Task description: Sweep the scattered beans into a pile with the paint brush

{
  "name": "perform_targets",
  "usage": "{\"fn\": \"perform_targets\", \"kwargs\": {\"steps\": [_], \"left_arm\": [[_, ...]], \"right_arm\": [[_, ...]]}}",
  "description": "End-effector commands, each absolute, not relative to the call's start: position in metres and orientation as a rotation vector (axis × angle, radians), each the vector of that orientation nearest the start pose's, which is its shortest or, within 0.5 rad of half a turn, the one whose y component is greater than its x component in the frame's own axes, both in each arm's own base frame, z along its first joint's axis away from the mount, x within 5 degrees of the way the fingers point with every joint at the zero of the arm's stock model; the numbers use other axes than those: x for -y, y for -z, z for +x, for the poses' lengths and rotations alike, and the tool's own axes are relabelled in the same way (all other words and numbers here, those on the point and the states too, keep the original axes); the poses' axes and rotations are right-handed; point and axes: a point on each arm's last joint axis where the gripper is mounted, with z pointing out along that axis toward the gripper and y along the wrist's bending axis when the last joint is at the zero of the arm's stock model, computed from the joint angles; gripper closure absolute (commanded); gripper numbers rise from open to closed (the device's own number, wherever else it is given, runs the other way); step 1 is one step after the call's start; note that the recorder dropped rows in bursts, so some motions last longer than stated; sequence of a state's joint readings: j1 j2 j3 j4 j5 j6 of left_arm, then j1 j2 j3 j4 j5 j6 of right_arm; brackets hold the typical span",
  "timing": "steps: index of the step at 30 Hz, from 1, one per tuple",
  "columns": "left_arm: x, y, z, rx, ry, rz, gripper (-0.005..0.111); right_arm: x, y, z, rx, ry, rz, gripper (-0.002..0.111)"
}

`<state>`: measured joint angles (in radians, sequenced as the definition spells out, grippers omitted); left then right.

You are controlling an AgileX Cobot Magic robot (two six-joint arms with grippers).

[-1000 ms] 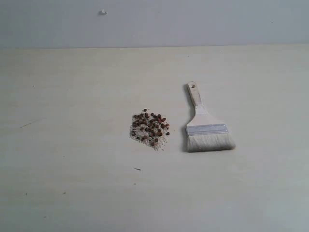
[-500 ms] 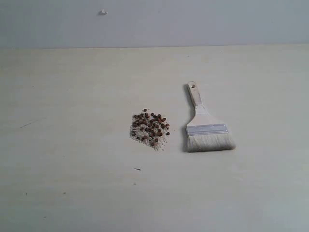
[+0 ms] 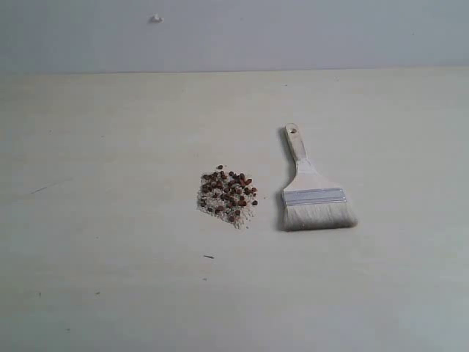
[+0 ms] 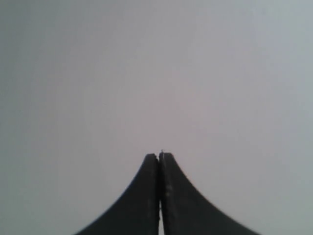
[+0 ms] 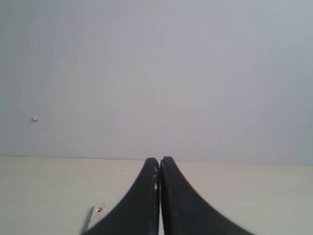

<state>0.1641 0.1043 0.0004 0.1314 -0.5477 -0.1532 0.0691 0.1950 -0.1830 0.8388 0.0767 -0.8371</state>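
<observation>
The beans [image 3: 228, 195], small and dark reddish-brown, lie in a tight cluster mixed with whitish crumbs near the middle of the pale table [image 3: 110, 147]. Just to their right lies the paint brush [image 3: 312, 194], flat on the table, pale bristles toward the front and wooden handle pointing away. Neither arm shows in the exterior view. My left gripper [image 4: 159, 155] is shut with nothing between its dark fingers, facing a blank grey wall. My right gripper [image 5: 159, 160] is shut and empty too; the holed end of the paint brush handle [image 5: 98, 210] peeks beside it.
A grey wall [image 3: 234, 33] rises behind the table's far edge, with a small white fleck [image 3: 156, 18] on it. A few tiny dark specks [image 3: 209, 257] dot the tabletop in front of the beans.
</observation>
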Motion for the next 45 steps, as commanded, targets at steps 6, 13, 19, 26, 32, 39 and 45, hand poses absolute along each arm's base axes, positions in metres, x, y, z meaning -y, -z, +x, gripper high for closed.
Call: {"fn": "perform_targets", "kwargs": {"steps": [6, 13, 19, 26, 32, 39, 45], "left_arm": [[-0.002, -0.254, 0.053, -1.043, -0.067, -0.047, 0.107], [-0.002, -0.254, 0.053, -1.043, -0.067, -0.047, 0.107], [-0.002, -0.254, 0.053, -1.043, -0.067, -0.047, 0.107], [-0.002, -0.254, 0.053, -1.043, -0.067, -0.047, 0.107], [-0.002, -0.254, 0.053, -1.043, -0.067, -0.047, 0.107], [-0.002, -0.254, 0.053, -1.043, -0.067, -0.047, 0.107], [-0.002, -0.254, 0.053, -1.043, -0.067, -0.047, 0.107]], "right_arm": [[-0.005, -0.247, 0.07, -1.545, -0.025, -0.072, 0.108], [0.007, -0.217, 0.071, -1.539, 0.058, 0.044, 0.108], [0.001, -0.217, 0.07, -1.535, 0.071, -0.069, 0.108], [-0.004, -0.214, 0.07, -1.563, 0.053, -0.143, 0.108], [-0.004, -0.214, 0.07, -1.569, 0.015, -0.105, 0.108], [-0.004, -0.214, 0.07, -1.569, 0.017, -0.107, 0.108], [-0.004, -0.214, 0.07, -1.569, 0.015, -0.104, 0.108]]}}
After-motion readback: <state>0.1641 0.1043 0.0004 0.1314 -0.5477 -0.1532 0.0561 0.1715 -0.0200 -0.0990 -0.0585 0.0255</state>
